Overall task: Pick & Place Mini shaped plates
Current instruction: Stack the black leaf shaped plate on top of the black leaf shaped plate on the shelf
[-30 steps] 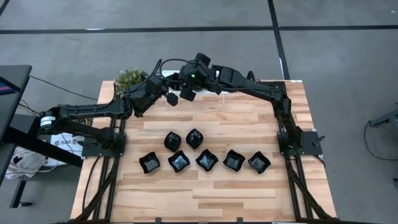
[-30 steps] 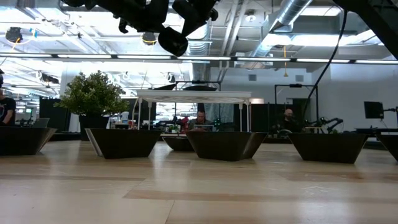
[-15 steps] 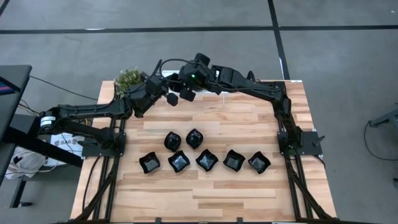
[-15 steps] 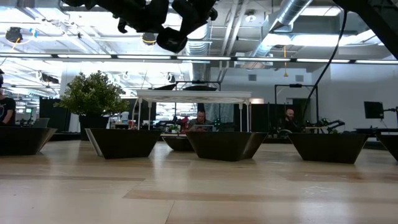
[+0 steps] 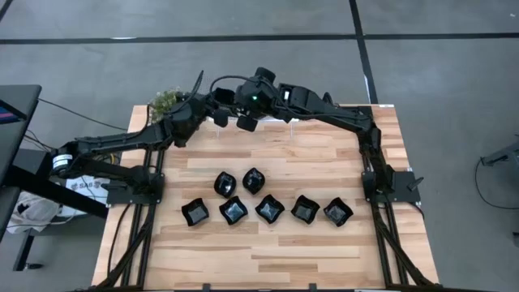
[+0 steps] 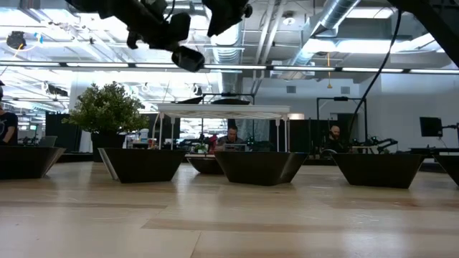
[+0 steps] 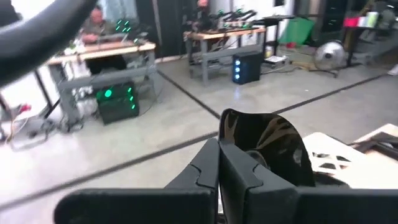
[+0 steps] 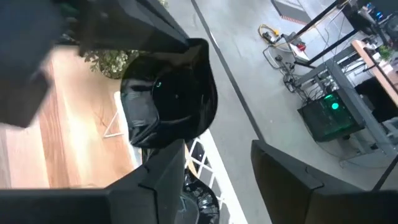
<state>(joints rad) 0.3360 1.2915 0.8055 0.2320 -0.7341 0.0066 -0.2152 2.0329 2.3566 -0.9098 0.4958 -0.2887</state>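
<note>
A glossy black mini shaped plate [image 7: 267,144] hangs high over the table's far left part, with my left gripper [image 7: 219,163] shut on it. In the high view that gripper [image 5: 216,115] is close to the green plant. My right gripper [image 8: 217,177] stands open just behind the same plate [image 8: 171,102], its fingers apart on either side of empty air; in the high view it [image 5: 245,122] is right beside the left one. Several more black plates [image 5: 254,180] rest on their bases in two rows on the wooden table [image 5: 284,259]. My left gripper pinches the plate's rim [image 7: 239,155] between its two fingers, which come at it nearly level. The plate stands up past the fingertips, tilted on edge, lifted clear and well above the table.
A white lattice rack [image 6: 222,112] stands at the table's far edge, partly under my right arm [image 5: 324,113]. The potted plant [image 5: 166,101] is at the far left corner. The near half of the table in front of the plate rows is bare wood.
My left gripper has swung toward the table's far left with the plate and dipped a little, drawing away from my right gripper, which has stayed where it was. The plate stays clear of the table.
</note>
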